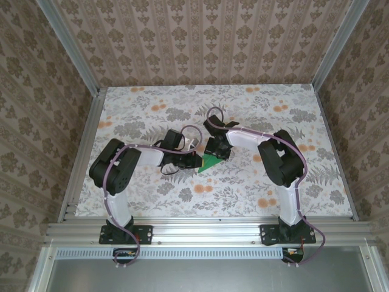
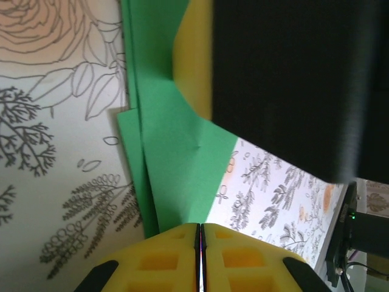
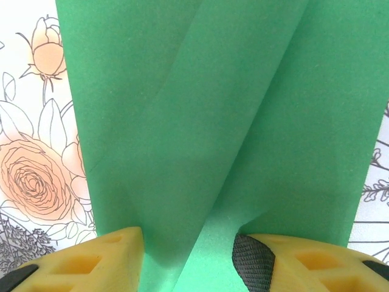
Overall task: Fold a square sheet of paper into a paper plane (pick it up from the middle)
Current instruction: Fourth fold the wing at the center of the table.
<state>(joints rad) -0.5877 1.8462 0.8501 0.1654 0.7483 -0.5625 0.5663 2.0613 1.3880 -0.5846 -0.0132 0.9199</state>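
The green sheet of paper (image 1: 211,163) lies at the table's middle, folded into a pointed wedge with overlapping layers (image 2: 176,152). My left gripper (image 1: 196,162) is at its narrow end. In the left wrist view the yellow pads (image 2: 200,234) are shut together and the paper runs up to their tips; I cannot tell whether any paper is pinched. My right gripper (image 1: 217,151) is down on the wide end. Its fingers (image 3: 188,243) stand apart on either side of a raised crease in the paper (image 3: 213,121). One of its yellow fingers (image 2: 191,67) rests on the paper in the left wrist view.
The floral tabletop (image 1: 152,115) stretches all round the paper. Patterned walls and aluminium rails (image 1: 85,131) box in the table on three sides. Both arms' elbows (image 1: 115,167) bend outward near the front corners.
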